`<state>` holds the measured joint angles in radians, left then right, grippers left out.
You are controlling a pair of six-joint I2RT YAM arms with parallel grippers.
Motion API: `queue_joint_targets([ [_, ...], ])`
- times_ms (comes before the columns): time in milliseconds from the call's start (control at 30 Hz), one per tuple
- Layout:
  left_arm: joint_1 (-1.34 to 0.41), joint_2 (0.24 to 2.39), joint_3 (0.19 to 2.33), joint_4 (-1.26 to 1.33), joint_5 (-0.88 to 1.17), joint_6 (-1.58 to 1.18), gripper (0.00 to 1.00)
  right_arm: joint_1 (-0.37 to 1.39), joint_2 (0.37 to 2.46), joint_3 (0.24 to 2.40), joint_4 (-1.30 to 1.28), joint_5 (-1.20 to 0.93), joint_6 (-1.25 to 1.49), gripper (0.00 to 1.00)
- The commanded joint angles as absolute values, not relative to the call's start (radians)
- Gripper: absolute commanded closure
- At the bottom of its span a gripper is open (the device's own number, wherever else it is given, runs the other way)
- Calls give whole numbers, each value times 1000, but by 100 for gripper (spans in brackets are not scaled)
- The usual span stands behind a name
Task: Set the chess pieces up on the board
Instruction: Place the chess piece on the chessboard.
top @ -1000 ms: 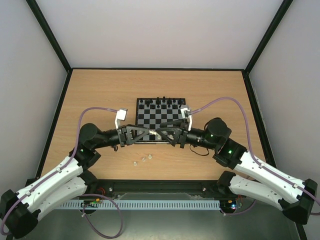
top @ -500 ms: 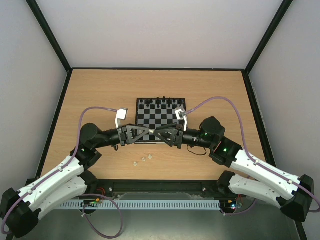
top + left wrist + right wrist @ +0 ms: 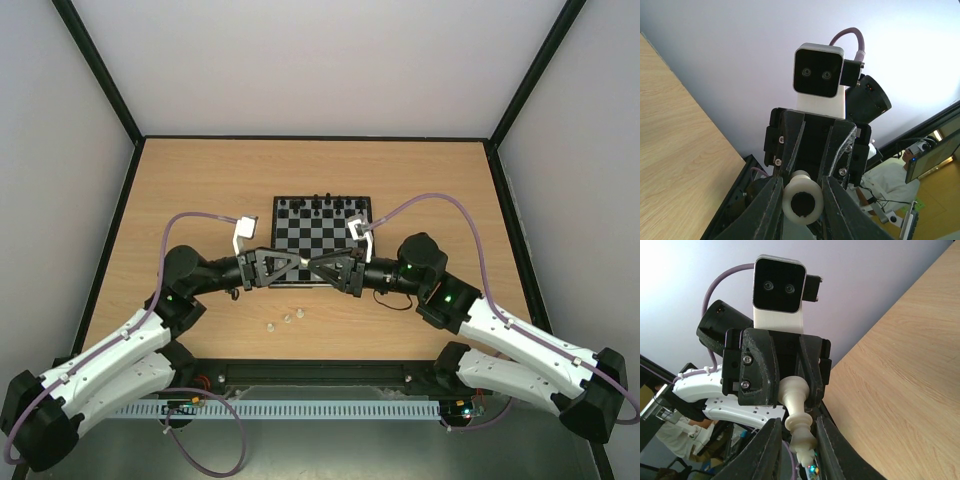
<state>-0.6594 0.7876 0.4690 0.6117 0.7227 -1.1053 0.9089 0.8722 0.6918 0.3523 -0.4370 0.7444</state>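
1. Chess piece (image 3: 306,262), a pale one, hangs in the air in the overhead view, above the near edge of the board (image 3: 274,226). The left gripper (image 3: 293,263) and right gripper (image 3: 320,263) meet tip to tip around it. A few loose pale pieces (image 3: 290,317) lie on the table (image 3: 200,180) nearer the arm bases, and black pieces (image 3: 320,203) line the far rank.
2. Left wrist view: the left gripper is clenched on the piece's round base, whose hollow underside faces the lens.
3. Right wrist view: the chess piece (image 3: 796,405) lies lengthwise, base toward the left claw, head between the right fingers (image 3: 774,437). They flank the head closely, but I cannot tell whether they pinch it.
4. This looks like a handover. To do it well, the right claw should pinch firmly before the left lets go. The arms should then part along the piece's axis so it does not twist.
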Motion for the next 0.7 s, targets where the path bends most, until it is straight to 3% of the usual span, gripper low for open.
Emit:
queue_joint_targets([
  [0,-650,800,451,652,723,-1102,86,908,874,696,387,-466,737,80],
  [233,-650,812,447,652,726,-1096,80,908,876,703,368,-456,726,89],
  [467,-631,778,464,546,699,-1035,38,905,859,748,198,-375,666,89],
  [667,-545,707,505,360,680,-953,24,906,847,835,-56,-253,586,88],
])
